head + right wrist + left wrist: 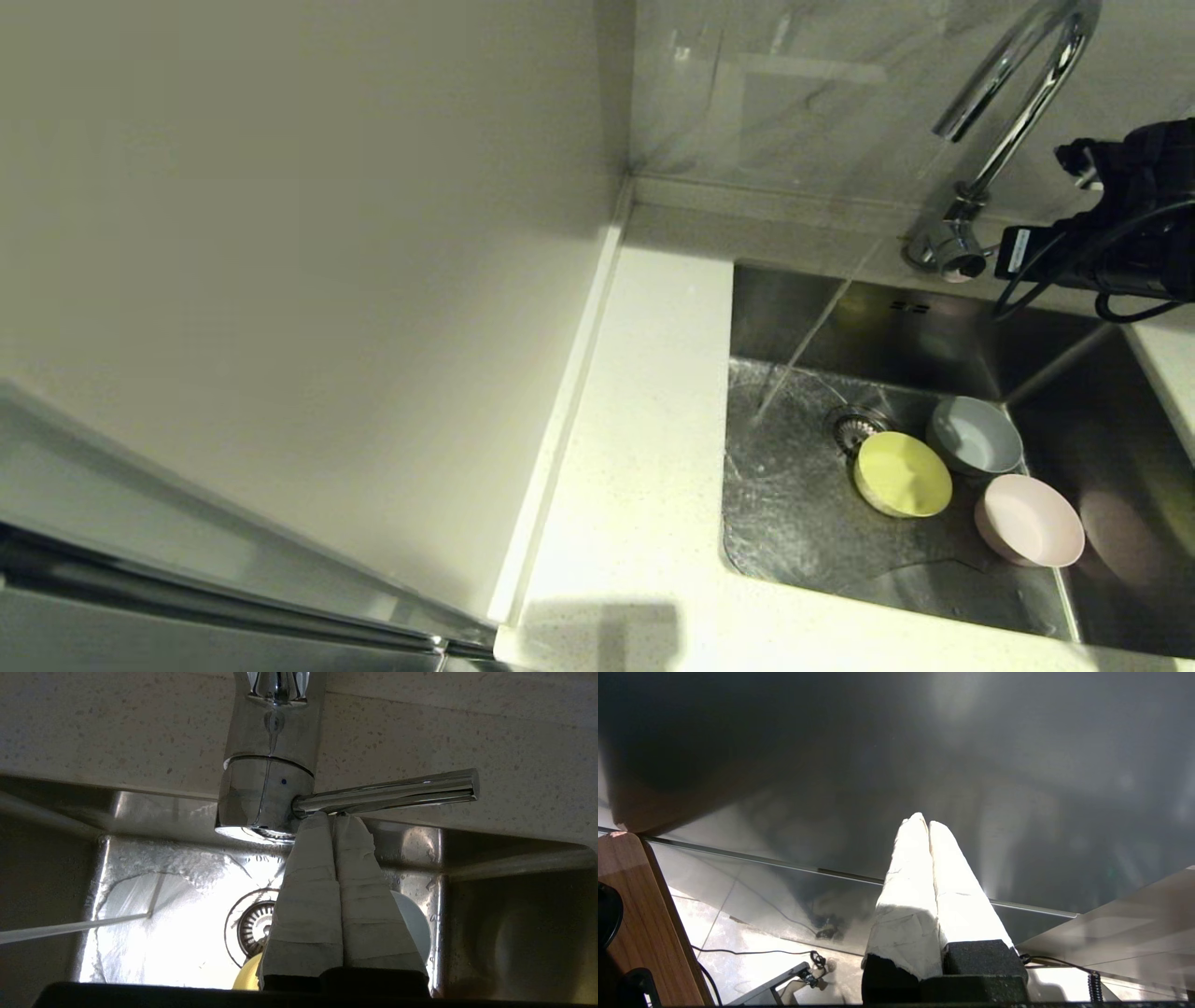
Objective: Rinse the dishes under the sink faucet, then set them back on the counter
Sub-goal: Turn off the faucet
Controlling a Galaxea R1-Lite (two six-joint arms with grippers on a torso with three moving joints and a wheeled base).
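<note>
Three bowls sit in the steel sink (803,523): a yellow-green bowl (902,474) beside the drain (855,427), a grey-blue bowl (974,436) behind it and a pink bowl (1029,520) to the right. Water runs from the chrome faucet (1013,103) in a thin slanting stream (812,336) onto the basin floor left of the drain. My right gripper (331,815) is shut and empty, its tips pressed against the underside of the faucet lever (387,794) close to the faucet base (264,798). My left gripper (924,821) is shut and empty, away from the sink.
The white speckled counter (644,448) runs along the sink's left side and front, with a raised edge strip (569,401) against the wall panel. My right arm's black wrist and cables (1111,233) hang over the sink's back right corner.
</note>
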